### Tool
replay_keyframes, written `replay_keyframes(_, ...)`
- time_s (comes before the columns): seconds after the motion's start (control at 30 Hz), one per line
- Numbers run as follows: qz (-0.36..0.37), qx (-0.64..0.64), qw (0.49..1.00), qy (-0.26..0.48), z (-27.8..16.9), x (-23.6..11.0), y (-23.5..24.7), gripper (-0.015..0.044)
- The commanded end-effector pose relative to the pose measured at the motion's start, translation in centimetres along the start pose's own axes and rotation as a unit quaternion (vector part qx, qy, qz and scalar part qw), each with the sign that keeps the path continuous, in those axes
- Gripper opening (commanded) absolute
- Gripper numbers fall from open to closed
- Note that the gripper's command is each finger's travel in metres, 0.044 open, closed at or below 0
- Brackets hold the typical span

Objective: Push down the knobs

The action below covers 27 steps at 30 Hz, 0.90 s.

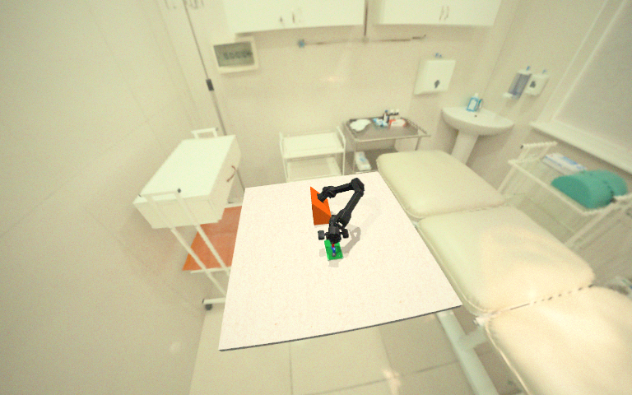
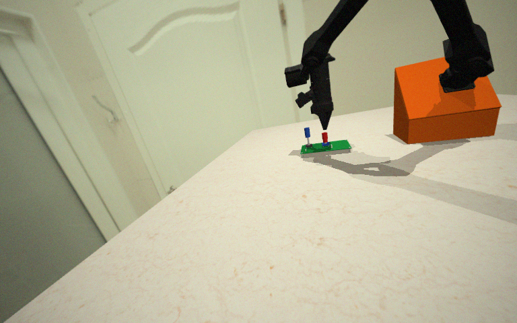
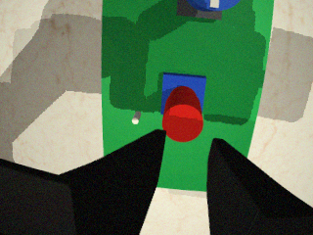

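A green circuit board stands on the white table. A red knob sits low over its blue potentiometer. A blue knob stands higher, with bare shaft showing under it in the exterior view. My gripper points straight down, its tips just above the red knob. The fingers stand a little apart with nothing between them.
An orange wedge-shaped block carries the arm's base behind the board. A white cart stands left of the table and a padded couch right of it.
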State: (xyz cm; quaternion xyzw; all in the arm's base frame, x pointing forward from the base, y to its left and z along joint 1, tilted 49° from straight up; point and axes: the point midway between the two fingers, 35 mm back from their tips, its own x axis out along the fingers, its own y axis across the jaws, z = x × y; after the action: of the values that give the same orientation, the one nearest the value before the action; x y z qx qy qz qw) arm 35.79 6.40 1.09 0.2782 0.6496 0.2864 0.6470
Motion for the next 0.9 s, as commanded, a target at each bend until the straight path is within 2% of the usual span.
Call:
replay_keyframes(0.0,-0.015,-0.024,1.000,-0.003,0.2,-0.7,0.2,0.0000)
replay_keyframes(0.37,0.012,0.013,1.000,-0.003,5.9,-5.9,-0.2,0.0000)
replay_keyframes(0.47,0.013,0.013,1.000,-0.003,5.9,-5.7,-0.2,0.0000)
replay_keyframes(0.57,0.013,0.013,1.000,-0.003,6.0,-3.9,-0.1,0.0000)
replay_keyframes(0.87,0.013,0.013,1.000,-0.003,6.0,-3.7,-0.1,0.0000)
